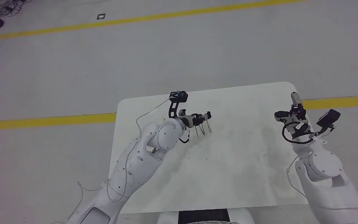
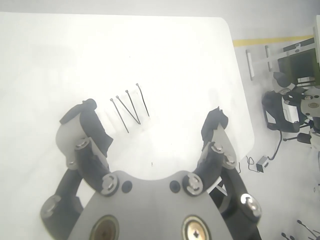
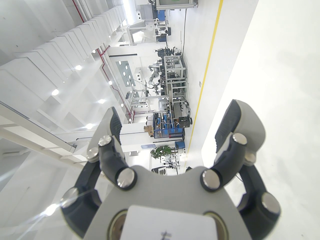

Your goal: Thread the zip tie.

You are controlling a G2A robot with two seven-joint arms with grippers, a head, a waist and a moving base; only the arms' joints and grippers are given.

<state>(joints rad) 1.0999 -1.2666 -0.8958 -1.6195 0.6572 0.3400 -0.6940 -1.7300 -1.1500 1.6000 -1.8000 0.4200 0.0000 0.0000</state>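
Four ties (image 2: pixel 133 107) flat on the table (image 2: pixel 175 46), loose and roughly side by side, two touching at the tails, heads pointing away from the left gripper (image 2: pixel 153 112). Likely laid out so for picking one at a time. Hovers close by their tail ends, jaws spread wide, holding nothing, probably lined up to pinch a single tie. Right gripper (image 3: pixel 173 116) at the table's right edge, well apart from the ties, jaws likewise wide and empty. Seems placed out of the way until needed for feeding tail into head.
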